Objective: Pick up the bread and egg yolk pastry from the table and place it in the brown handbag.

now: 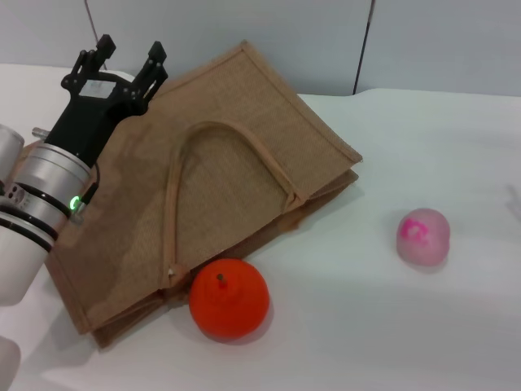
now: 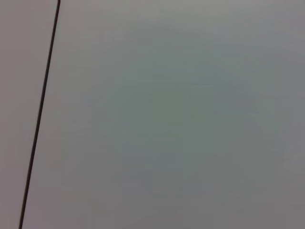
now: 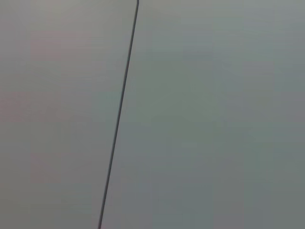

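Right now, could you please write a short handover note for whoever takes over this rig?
Left gripper: open, empty, raised over the far left corner of the handbag.
Right gripper: not in view; its wrist camera shows only a blank wall.
Handbag: lies flat on the table, one handle looped on top.
Bread and egg yolk pastry: neither is visible; whether they are inside the bag cannot be told.
Also on the table: an orange fruit touching the bag's near edge, and a pink ball apart to the right.
Left: find both items and confirm they are bagged.

orange fruit [image 1: 229, 298] with stem, front | pink ball [image 1: 422, 235] well apart, right | white table [image 1: 391, 326]
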Available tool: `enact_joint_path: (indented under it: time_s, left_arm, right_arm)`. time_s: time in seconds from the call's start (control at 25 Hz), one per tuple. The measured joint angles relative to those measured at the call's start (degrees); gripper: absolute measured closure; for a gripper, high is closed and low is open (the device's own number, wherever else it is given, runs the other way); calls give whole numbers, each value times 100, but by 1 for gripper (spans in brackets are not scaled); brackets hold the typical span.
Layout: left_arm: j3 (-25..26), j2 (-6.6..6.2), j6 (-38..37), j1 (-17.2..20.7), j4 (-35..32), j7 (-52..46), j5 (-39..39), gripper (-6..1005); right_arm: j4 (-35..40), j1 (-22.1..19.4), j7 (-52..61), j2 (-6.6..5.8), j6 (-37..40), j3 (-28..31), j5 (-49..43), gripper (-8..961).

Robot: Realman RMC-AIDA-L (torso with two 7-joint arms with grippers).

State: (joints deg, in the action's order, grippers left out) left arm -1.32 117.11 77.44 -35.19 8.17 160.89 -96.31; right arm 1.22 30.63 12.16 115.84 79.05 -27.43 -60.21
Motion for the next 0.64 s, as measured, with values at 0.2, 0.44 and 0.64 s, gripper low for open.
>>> enact_joint_path:
  time_s: [0.2,0.44,0.64]
  left_arm:
    - [0,3,32,35,11,-3,-2,184]
    - [0,6,191,69,21,-12,-2,184]
    - [0,-1,212,73,69,-14,-1,184]
  right_arm:
    - [0,16,0,0,-160,2,0,71]
    - [1,28,3,0,-176,2,0,71]
    - [1,39,16,0,-176,2,0,71]
